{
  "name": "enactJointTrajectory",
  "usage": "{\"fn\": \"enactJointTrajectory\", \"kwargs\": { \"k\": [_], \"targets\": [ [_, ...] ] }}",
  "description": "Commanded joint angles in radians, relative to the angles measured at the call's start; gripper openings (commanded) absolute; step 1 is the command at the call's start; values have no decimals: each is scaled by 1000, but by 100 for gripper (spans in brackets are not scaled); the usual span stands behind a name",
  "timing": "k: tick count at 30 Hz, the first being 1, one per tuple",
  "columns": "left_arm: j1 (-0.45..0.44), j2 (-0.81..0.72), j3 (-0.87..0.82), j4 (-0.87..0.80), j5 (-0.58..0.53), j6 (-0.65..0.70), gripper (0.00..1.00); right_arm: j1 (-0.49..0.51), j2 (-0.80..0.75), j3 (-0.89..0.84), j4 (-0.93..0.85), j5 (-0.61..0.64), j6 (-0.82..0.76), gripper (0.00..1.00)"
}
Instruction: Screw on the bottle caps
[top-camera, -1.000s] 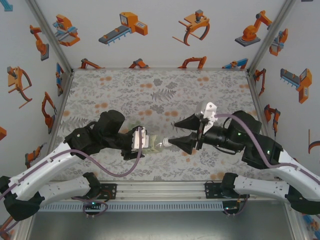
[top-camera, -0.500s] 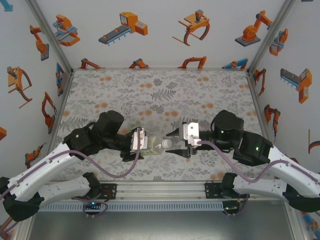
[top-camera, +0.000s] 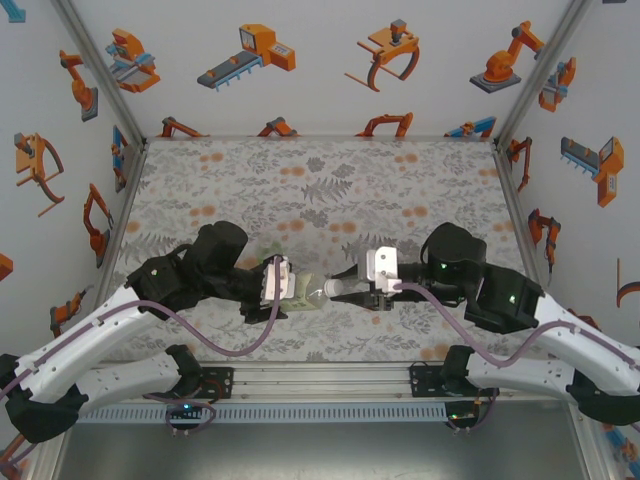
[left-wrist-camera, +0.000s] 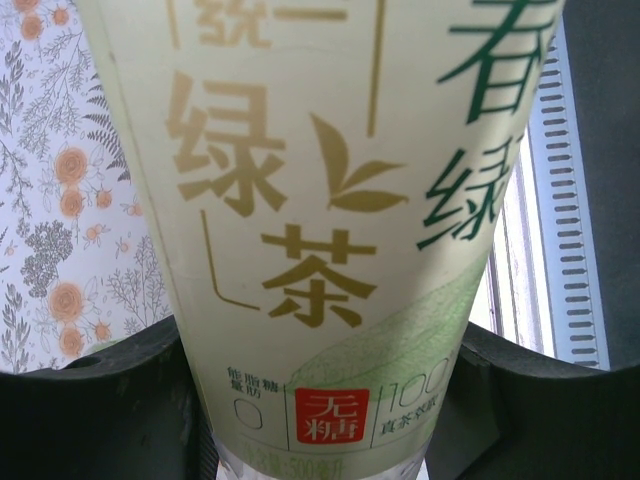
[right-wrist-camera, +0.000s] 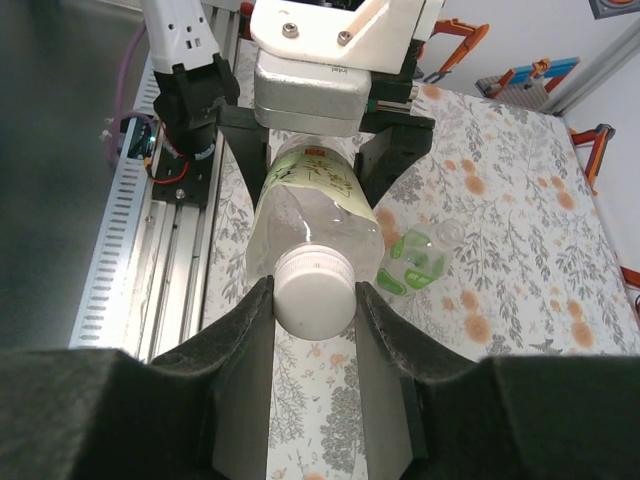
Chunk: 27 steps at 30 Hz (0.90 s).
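Note:
A pale yellow-labelled bottle (right-wrist-camera: 308, 200) is held level above the table, its neck pointing toward the right arm. My left gripper (left-wrist-camera: 320, 425) is shut on the bottle's body (left-wrist-camera: 320, 200), with a dark finger on each side. A white bottle cap (right-wrist-camera: 314, 300) sits on the bottle's mouth, and my right gripper (right-wrist-camera: 314, 288) is shut on it, both pads pressed against the cap's sides. From above, the bottle (top-camera: 300, 289) spans the gap between the left gripper (top-camera: 278, 283) and the right gripper (top-camera: 342, 289). A green-labelled bottle (right-wrist-camera: 418, 258) lies on the table below, its neck bare.
The aluminium rail (right-wrist-camera: 175, 260) with its slotted cable duct runs along the near table edge, in front of the held bottle. Printed walls (top-camera: 330, 60) close in the back and both sides. The flowered tabletop (top-camera: 330, 190) stretches behind both arms.
My right gripper rolled its wrist round, moved slightly left onto the bottle's mouth and closed from half open onto the cap. The left arm and bottle stayed still.

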Motion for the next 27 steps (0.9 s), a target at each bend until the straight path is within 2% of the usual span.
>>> {"fn": "enactJointTrajectory", "kwargs": {
  "k": [1, 6, 9, 12, 14, 15, 18, 21, 24, 26, 27],
  "targets": [
    [-4, -10, 4, 41, 8, -8, 0, -2, -23, -56, 121, 104, 163, 0],
    [-3, 3, -15, 102, -39, -13, 0, -1, -55, -150, 271, 319, 569, 0],
    [-3, 22, -16, 122, -68, -5, 0, -3, -53, -188, 292, 518, 945, 0],
    [-4, 37, -15, 135, -103, 2, 0, -1, -32, -165, 183, 653, 1294, 0],
    [-3, 43, -13, 135, -114, 8, 0, -1, -11, -86, -51, 742, 1560, 0],
    [-2, 46, -14, 135, -115, 11, 0, 0, 4, -63, -85, 742, 1599, 0],
    [-3, 48, -17, 136, -111, 16, 0, 3, 56, -14, -64, 678, 1591, 0],
    [-3, 55, -16, 137, -100, 17, 0, 2, 96, 31, -52, 650, 1492, 2],
    [-3, 57, -13, 123, -88, 18, 0, 3, 106, 51, 2, 605, 1277, 42],
    [-3, 52, -14, 115, -78, 18, 0, 3, 99, 56, 21, 564, 1131, 57],
    [-3, 49, -15, 112, -72, 18, 0, 3, 94, 60, 18, 553, 1078, 60]
  ]
}}
